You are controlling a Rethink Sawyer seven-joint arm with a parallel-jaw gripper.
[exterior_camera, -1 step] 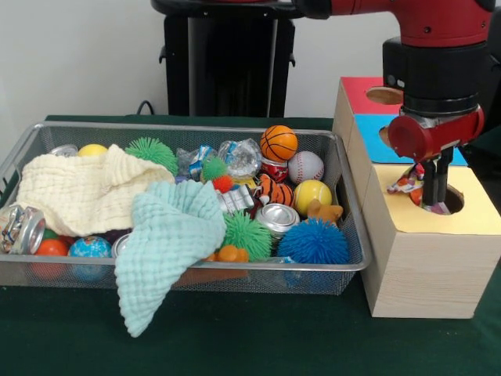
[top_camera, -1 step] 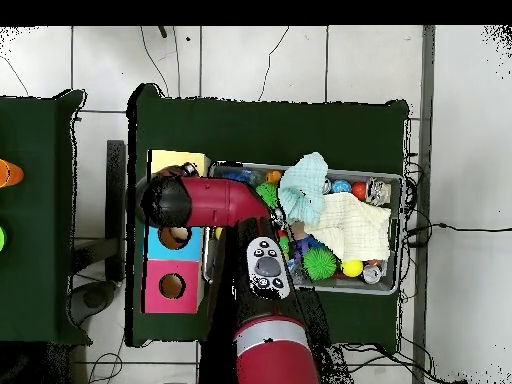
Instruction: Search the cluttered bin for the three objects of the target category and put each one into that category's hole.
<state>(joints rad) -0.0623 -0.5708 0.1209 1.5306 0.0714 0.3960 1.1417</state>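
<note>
Front view: gripper point(exterior_camera, -1 step: 433, 196) hangs over the hole point(exterior_camera, -1 step: 441, 200) in the yellow section of the wooden box point(exterior_camera, -1 step: 427, 262), fingertips at its rim. A crinkled multicoloured wrapper point(exterior_camera, -1 step: 404, 185) sits at the fingers; whether they pinch it cannot be told. Wire bin point(exterior_camera, -1 step: 344, 196) left of the box, full of balls, cans, two cloths.

Overhead view: arm point(top_camera, -1 step: 215, 200) covers the yellow section point(top_camera, -1 step: 178, 162); gripper hidden.

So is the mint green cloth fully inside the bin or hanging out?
Hanging out. In the front view the mint green cloth drapes over the bin's near rim, its lower corner down on the dark green table cover.
</note>
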